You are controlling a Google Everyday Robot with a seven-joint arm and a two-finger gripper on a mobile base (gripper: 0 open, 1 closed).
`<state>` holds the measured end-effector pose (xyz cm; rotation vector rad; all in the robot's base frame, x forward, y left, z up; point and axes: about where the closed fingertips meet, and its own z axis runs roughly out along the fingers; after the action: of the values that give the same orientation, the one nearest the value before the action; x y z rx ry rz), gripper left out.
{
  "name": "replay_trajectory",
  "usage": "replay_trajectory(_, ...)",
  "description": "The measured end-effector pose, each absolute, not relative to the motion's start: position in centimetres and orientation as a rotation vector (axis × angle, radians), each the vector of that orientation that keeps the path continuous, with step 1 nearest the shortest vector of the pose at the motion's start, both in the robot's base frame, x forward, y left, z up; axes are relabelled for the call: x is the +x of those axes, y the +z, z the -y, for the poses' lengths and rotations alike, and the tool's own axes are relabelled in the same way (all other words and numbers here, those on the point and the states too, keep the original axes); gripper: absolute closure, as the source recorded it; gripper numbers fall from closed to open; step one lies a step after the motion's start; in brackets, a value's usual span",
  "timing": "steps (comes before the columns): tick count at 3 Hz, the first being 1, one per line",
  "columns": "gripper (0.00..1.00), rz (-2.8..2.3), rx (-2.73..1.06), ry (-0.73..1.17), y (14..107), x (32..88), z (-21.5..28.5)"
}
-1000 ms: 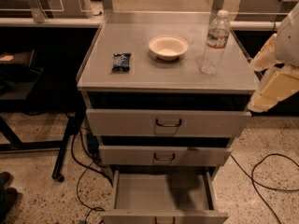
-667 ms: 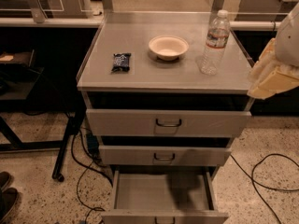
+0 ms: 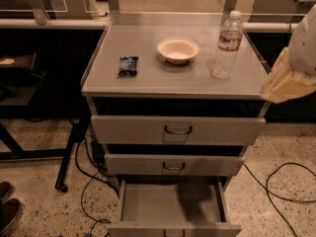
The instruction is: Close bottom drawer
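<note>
1. Bench (image 3: pixel 148 78): a grey metal drawer cabinet with a flat, matt top and a low raised rim. It fills the centre of the frame. Its base is cut off by the lower edge.
2. Floor (image 3: pixel 34 181): speckled stone-like surface at lower left and lower right. Black cables (image 3: pixel 281 191) loop across it on both sides of the cabinet.
3. Top drawer (image 3: pixel 222 131): the widest grey front, with a dark wire handle at its centre and a dark gap above it.
4. Middle drawer (image 3: pixel 138 164): a narrower grey front, directly below, with the same kind of handle.
5. Bottom drawer (image 3: pixel 158 209): located at bottom centre and pulled well out toward the viewer. Its smooth grey inner floor and side walls are exposed, and a shadow covers the right part. The front panel is mostly cut off by the lower edge; only its top strip shows.
6. Claw (image 3: pixel 289 80): at the right edge, mid-height, beside the bench's right front corner. It reads as a pale yellow-tan mass under a white rounded housing. It is partly cut off, and its state cannot be determined. It is well apart from the bottom drawer.
7. Water bottle (image 3: pixel 226 46): clear plastic, upright, on the right of the bench top.
8. Bowl (image 3: pixel 177 50): round, cream, shallow, at top centre.
9. Snack packet (image 3: pixel 128 65): dark, flat, on the left; its print is unreadable.
10. Shoes (image 3: pixel 7 206): dark, at lower left, cut off by the frame.
</note>
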<state>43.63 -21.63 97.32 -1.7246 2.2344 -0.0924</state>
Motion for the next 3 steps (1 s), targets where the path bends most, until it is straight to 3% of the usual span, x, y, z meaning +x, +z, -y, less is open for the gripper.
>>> replay_trajectory(3, 1.00, -2.385, -1.750, 0.091, 81.9, 37.5, 20.8)
